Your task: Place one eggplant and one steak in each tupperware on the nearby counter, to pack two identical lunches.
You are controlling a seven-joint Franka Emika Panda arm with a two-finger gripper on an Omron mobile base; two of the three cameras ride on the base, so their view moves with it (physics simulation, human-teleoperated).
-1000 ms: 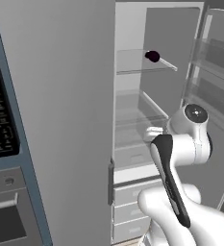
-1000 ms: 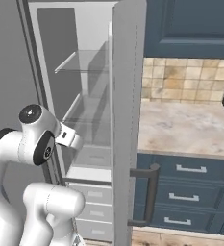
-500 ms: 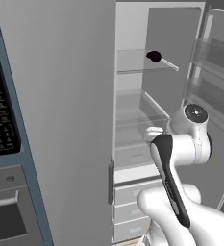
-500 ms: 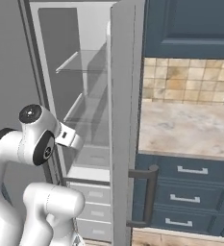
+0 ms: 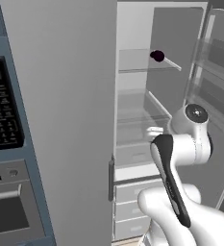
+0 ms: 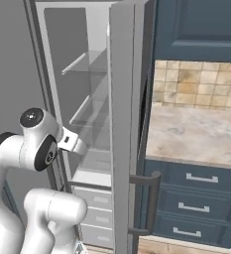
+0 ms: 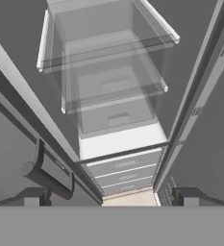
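I face an open fridge (image 5: pixel 132 120) with clear glass shelves and pale drawers low down. My pincer (image 7: pixel 107 197) hangs in front of the opening, its two dark tips spread wide apart with nothing between them, pointing down past the shelves toward the drawers. One dark purple eggplant (image 5: pixel 157 55) sits on the upper glass shelf, well above my hand. To the right of the fridge door, the beige counter (image 6: pixel 196 134) lies over dark blue drawers.
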